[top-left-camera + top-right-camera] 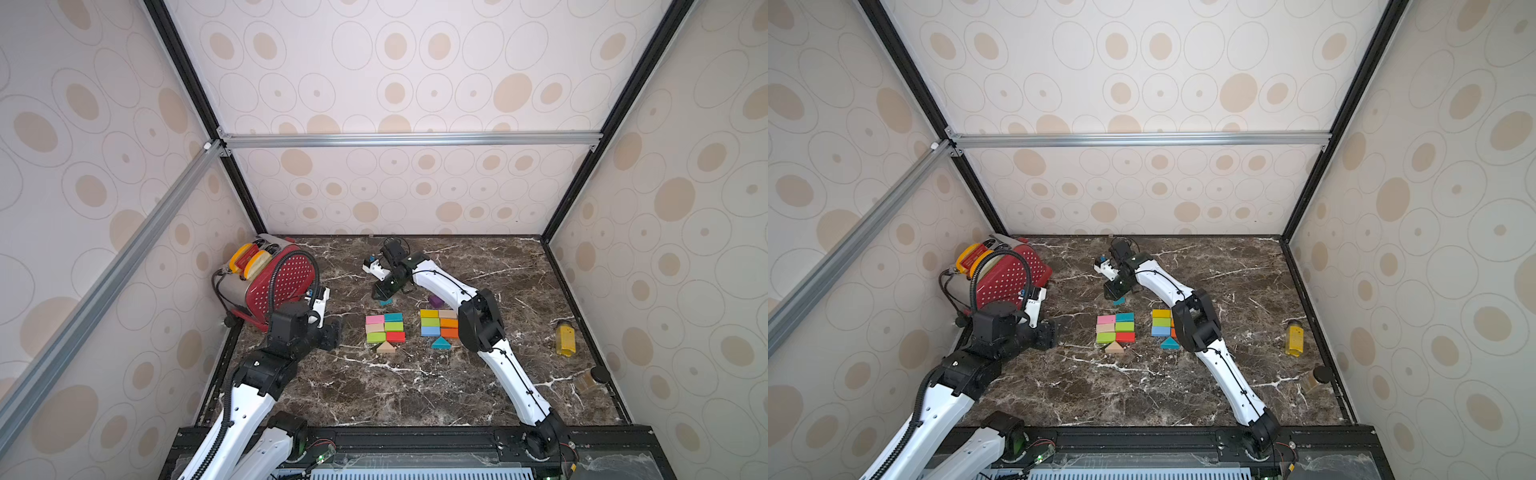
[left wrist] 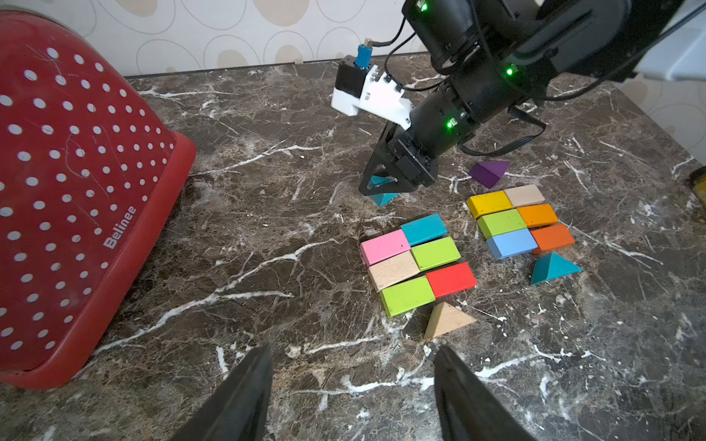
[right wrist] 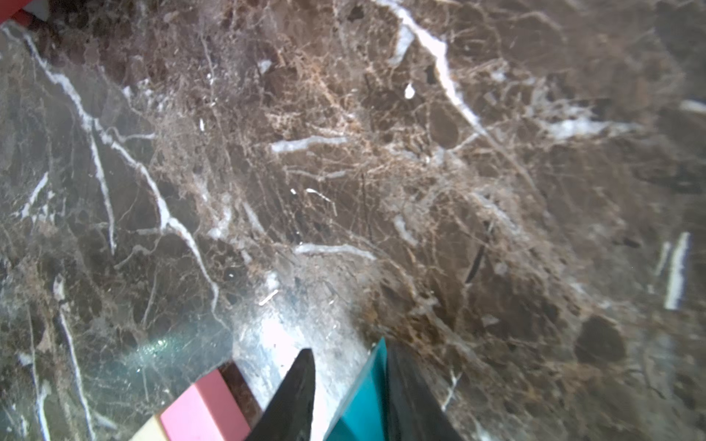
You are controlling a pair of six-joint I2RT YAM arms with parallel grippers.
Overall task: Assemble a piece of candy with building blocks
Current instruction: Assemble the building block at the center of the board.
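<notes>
A: tabletop (image 2: 267,183) looks like polished brown marble w/ white veins, pretty glossy.
B: yep. blocks (image 2: 420,267) = painted wood, matt-ish, couple plain tan w/ visible grain. toaster (image 2: 76,191) is shiny red, dotted w/ white spots.

Oval-patterned walls (image 1: 395,75), marble tabletop (image 1: 415,386)

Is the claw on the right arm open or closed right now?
Partly open. The right gripper has its jaws partly open around a small teal triangular block behind the two block rectangles; the right wrist view shows teal wood against one fingertip.
</notes>
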